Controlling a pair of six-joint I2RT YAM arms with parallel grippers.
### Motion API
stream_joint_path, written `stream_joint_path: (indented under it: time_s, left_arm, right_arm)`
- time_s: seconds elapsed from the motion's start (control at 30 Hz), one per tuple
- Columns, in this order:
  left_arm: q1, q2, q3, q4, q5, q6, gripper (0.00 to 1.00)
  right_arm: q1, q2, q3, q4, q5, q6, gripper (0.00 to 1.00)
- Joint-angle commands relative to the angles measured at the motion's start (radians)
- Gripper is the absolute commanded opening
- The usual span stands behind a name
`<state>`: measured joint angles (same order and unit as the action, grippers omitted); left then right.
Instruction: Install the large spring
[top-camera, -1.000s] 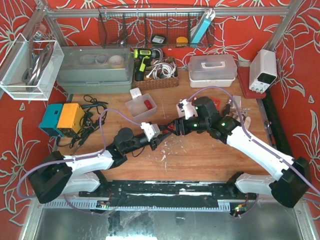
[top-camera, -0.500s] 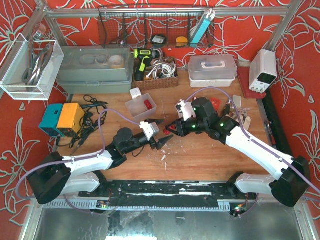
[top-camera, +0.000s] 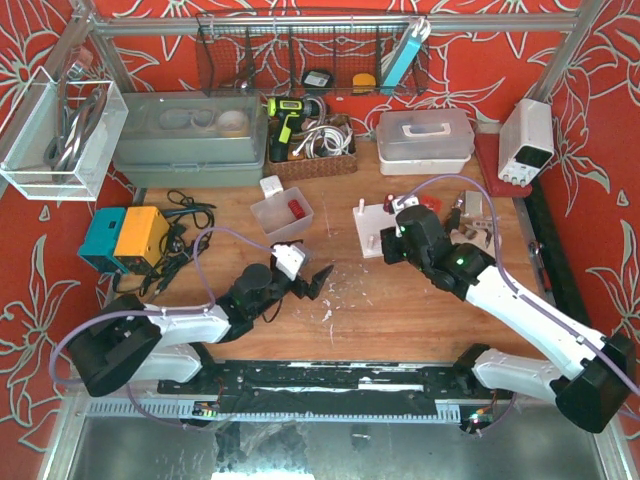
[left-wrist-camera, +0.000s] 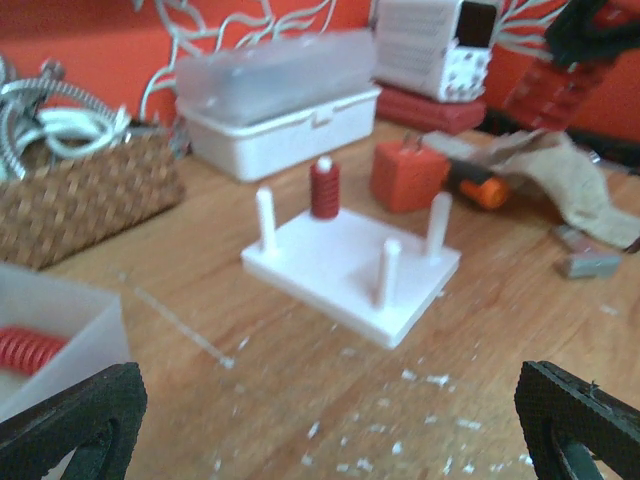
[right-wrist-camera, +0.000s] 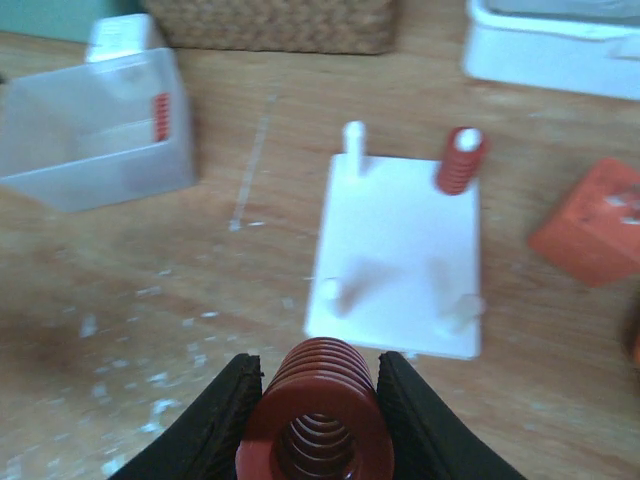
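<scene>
- So right fingers (right-wrist-camera: 222, 425) pinch the large spring (right-wrist-camera: 318, 415); left fingers (left-wrist-camera: 72, 418) spread, empty.
- Centre its bore over a free peg (right-wrist-camera: 353, 135) on the white base (right-wrist-camera: 400, 250), lower straight.

A wicker basket (top-camera: 322, 163) holds tangled cables (top-camera: 322, 138). Just left of it stands a grey-green lidded tub (top-camera: 190, 150). Right of it is a white lidded box (top-camera: 425, 140), and farther right a white bench unit (top-camera: 527, 140). What looks like a drill (top-camera: 285, 122) lies at the basket's left end.

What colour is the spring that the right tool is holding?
Dark red; the large spring shows best in the right wrist view.
</scene>
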<state>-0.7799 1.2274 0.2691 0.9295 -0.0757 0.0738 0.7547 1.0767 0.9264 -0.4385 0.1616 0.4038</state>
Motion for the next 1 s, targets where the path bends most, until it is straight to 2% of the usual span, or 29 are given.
stream_joint_path:
  time_s: [0.0, 0.23, 0.37, 0.7, 0.97]
  left_arm:
    - [-0.004, 0.027, -0.007, 0.022, -0.158, -0.092, 1.0]
    - [-0.004, -0.016, 0.043, -0.099, -0.234, -0.111, 1.0]
    - [-0.004, -0.042, -0.01, -0.036, -0.31, -0.118, 1.0]
    - [-0.004, -0.067, -0.029, -0.024, -0.282, -0.086, 1.0]
    - [-0.004, -0.094, -0.051, -0.006, -0.253, -0.057, 1.0]
  right_arm:
    - [-0.019, 0.029, -0.017, 0.021, 0.237, -0.062, 0.0]
    - [-0.118, 0.166, 0.0, 0.056, 0.167, -0.039, 0.0]
    - [-0.165, 0.236, 0.008, 0.083, 0.12, -0.031, 0.0]
    - [-0.211, 0.277, -0.005, 0.15, 0.087, -0.027, 0.0]
    - [-0.234, 0.333, 0.031, 0.124, 0.065, -0.016, 0.0]
